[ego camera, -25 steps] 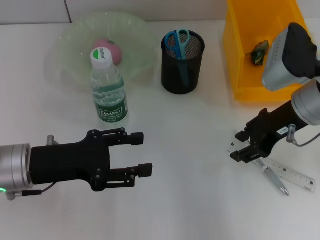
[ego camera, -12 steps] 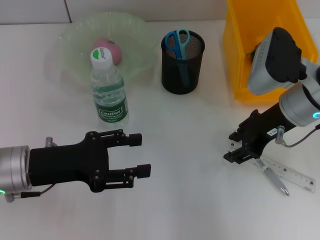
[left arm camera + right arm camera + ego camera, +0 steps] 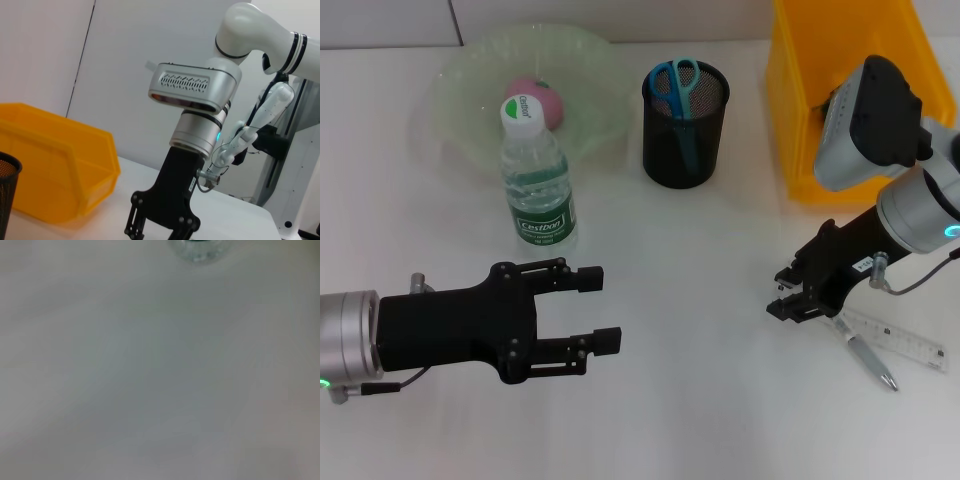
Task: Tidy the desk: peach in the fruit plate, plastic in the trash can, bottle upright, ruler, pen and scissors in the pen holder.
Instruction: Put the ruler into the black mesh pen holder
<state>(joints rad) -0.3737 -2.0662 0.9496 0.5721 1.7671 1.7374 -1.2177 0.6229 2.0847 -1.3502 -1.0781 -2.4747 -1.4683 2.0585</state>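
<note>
Two black grippers: right gripper (image 3: pixel 797 297) low over white desk (image 3: pixel 700 400) w/ fingers closing beside silver pen (image 3: pixel 868 358) & clear ruler (image 3: pixel 900 340); left gripper (image 3: pixel 597 310) hovers, spread.

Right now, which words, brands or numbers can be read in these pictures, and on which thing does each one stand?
"Cestbon": on the green label of the bottle, head view.
"Cestbon": on the bottle's cap, small but readable.
Ruler: its marks are too small to read.
White sticker on the right gripper: too small to read.
Left gripper: no text.
</note>
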